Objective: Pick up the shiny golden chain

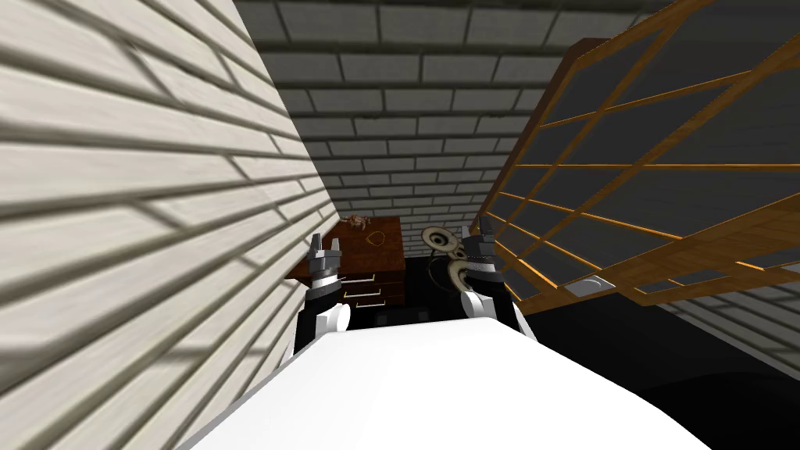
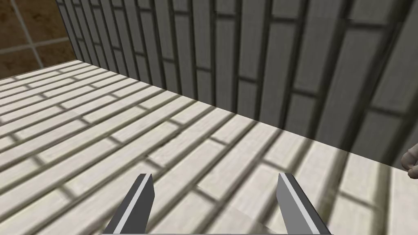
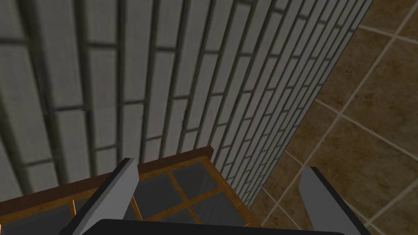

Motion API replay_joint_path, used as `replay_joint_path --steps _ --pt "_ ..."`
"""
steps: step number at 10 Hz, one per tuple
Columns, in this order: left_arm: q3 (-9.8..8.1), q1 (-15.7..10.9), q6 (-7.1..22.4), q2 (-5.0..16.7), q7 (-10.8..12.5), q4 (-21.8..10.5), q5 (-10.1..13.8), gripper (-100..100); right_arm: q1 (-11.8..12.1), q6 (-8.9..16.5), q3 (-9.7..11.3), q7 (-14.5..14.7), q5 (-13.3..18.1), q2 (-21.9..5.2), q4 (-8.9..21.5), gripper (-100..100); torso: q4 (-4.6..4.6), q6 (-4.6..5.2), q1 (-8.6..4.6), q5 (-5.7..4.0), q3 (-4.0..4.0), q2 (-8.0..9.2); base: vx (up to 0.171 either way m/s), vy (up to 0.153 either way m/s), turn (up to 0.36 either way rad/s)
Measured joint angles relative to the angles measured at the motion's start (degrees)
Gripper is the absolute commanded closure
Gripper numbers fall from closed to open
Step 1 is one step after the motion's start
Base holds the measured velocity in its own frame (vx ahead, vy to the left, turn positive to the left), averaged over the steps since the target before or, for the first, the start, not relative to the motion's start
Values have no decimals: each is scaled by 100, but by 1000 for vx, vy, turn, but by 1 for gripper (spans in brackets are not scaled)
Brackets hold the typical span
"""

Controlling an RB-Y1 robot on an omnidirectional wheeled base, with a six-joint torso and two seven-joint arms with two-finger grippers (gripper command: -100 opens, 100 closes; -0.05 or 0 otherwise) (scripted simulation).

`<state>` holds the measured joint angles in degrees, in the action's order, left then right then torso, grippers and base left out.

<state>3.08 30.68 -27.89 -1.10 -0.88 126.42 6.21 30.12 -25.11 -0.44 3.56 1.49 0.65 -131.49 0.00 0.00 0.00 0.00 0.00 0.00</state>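
Golden chain [image 1: 377, 238] noted as small loop on top of wooden drawer unit [image 1: 391, 254], ahead of both tools. Left tool [image 1: 326, 244] judged nearer, chain lying forward and to its right; right tool [image 1: 476, 231] farther off. Both tools observed wide, nothing held. Chain's long axis not discernible.

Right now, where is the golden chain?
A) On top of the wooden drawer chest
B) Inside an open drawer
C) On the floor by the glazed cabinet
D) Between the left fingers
A: the chain lies as a small loop on the top of the wooden drawer chest, ahead of both arms. The left fingers and right fingers stand open and empty.
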Motion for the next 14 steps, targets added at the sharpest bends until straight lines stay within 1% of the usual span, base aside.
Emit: replay_joint_path --steps 1,2,3,4,5,6,7,8,9,10,11,12,13,14 --pt "25 -94 122 110 2 -33 5 -100 0 0 0 0 0 0 0 0 1 0 13 2 4 7 -59 52 44" --pt "27 -266 295 233 10 -150 18 -100 -1 0 0 0 0 0 0 0 3 0 20 5 9 16 -77 67 39" --pt "71 -480 407 309 -9 -399 2 -100 -1 0 -1 0 0 -1 0 0 5 1 26 6 13 23 -88 62 38" --pt "105 -639 577 406 -20 -491 6 -100 -1 0 0 0 0 -1 0 0 6 0 25 6 16 29 -53 43 9" --pt "111 -739 694 460 -15 -559 14 -100 -1 0 0 0 0 0 0 0 5 0 19 5 13 22 -38 52 26" --pt "128 -902 851 525 -15 -668 21 -100 0 0 0 0 0 0 0 0 4 0 21 5 9 15 -55 71 31" --pt "174 -1033 1009 605 -23 -805 22 -100 -1 0 -1 0 0 -1 0 0 4 0 27 6 10 18 -46 47 7" --pt "174 -1225 1166 634 -31 -913 25 -100 -1 0 0 0 0 0 0 0 4 1 19 5 9 15 -52 48 17" --pt "227 -1385 1352 652 -61 -1036 10 -100 -1 0 0 0 0 0 0 0 3 0 18 4 10 17 -38 37 6" --pt "229 -1517 1446 702 -60 -1156 21 -100 0 0 0 0 0 0 0 0 3 0 15 4 8 13 -30 37 16" --pt "256 -1692 1548 751 -63 -1371 24 -100 0 0 0 0 0 0 0 0 2 0 15 4 6 10 -28 37 4" --pt "273 -1806 1651 776 -69 -1445 25 -100 0 0 0 0 0 0 0 0 2 0 13 3 6 9 -46 49 10" --pt "292 -1968 1809 824 -77 -1573 32 -100 -1 0 0 0 0 0 0 0 3 0 18 4 8 14 -39 39 -1" --pt "309 -2092 1955 838 -88 -1630 31 -100 0 0 0 0 0 0 0 0 3 0 14 4 8 13 -40 49 4"
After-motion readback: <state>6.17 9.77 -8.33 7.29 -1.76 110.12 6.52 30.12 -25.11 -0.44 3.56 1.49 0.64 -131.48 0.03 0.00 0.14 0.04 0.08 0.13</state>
